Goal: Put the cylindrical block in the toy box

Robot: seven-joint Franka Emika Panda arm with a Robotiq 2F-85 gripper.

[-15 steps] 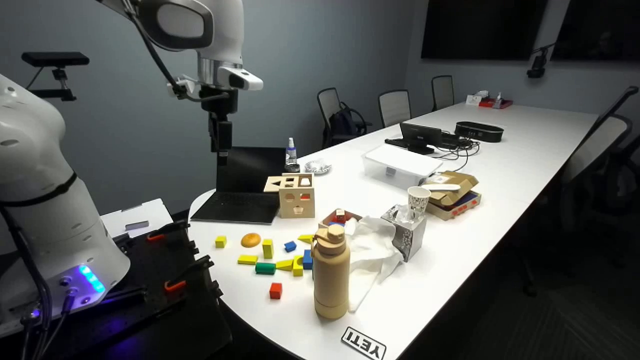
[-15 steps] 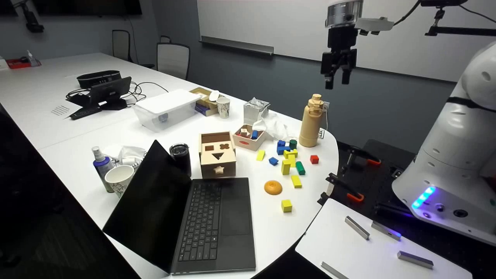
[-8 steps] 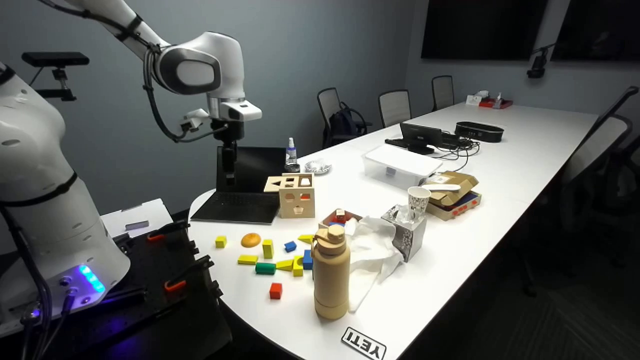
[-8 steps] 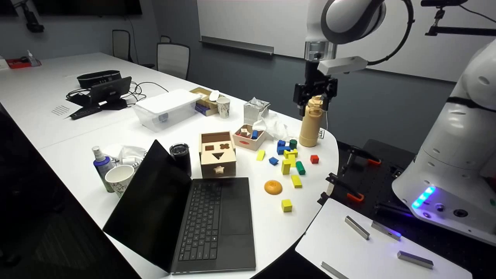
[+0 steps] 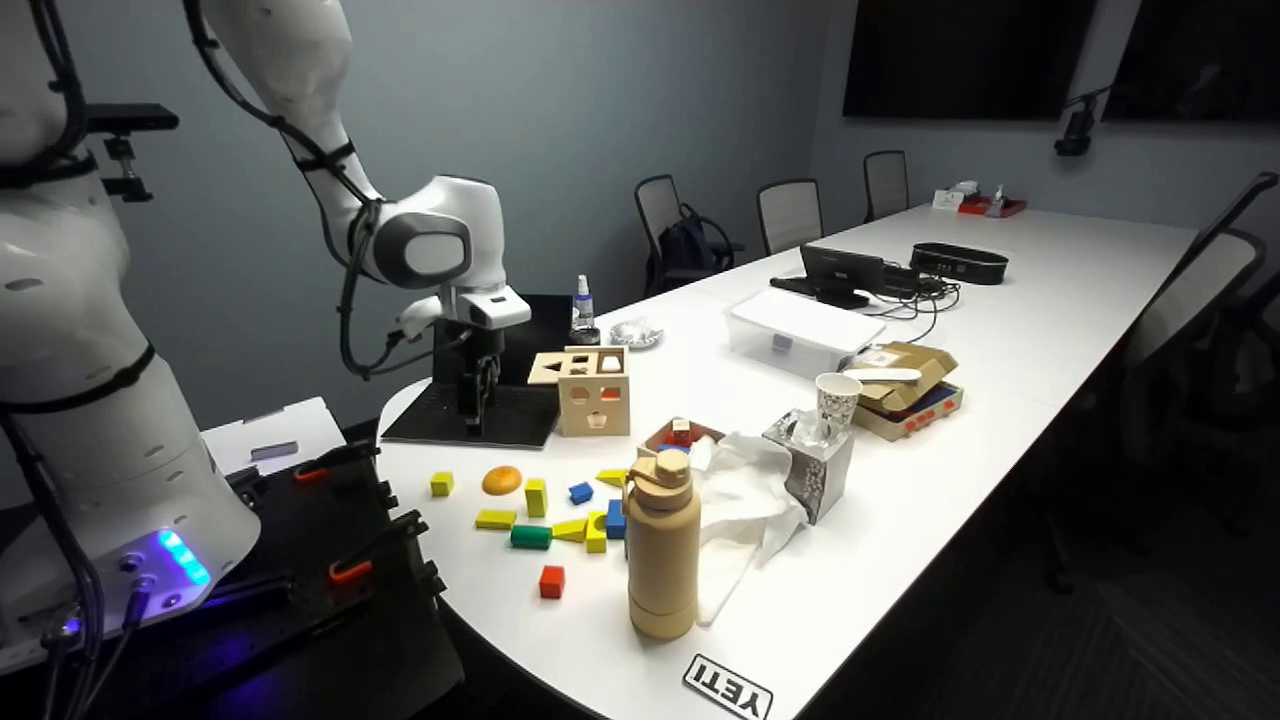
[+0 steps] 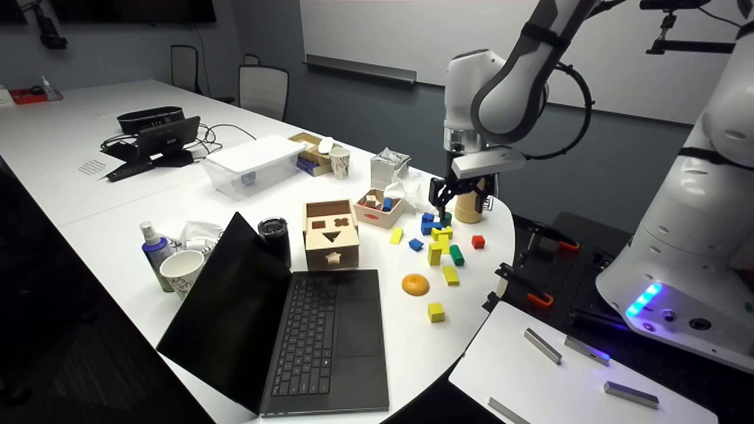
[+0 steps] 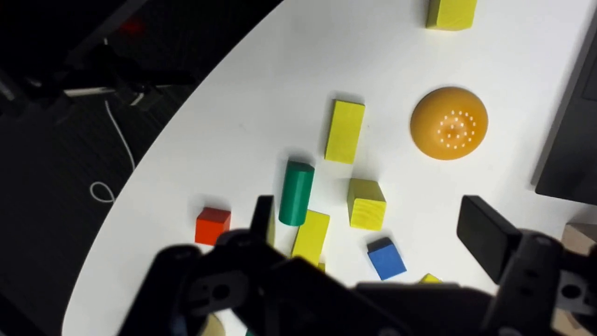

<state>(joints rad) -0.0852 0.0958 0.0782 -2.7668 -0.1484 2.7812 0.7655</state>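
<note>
Much lower than before, my gripper hangs spread wide. The green cylinder lies on its side, long axis nearly top-to-bottom in the wrist view.

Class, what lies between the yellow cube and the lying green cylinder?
A flat yellow block lies between the cube and the cylinder, in all three views.

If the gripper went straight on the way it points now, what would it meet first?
Pointing down and open, the gripper would probably meet the flat yellow block first. Depth is unclear, so the nearby upright yellow block or lying green cylinder could be in the way instead.
</note>
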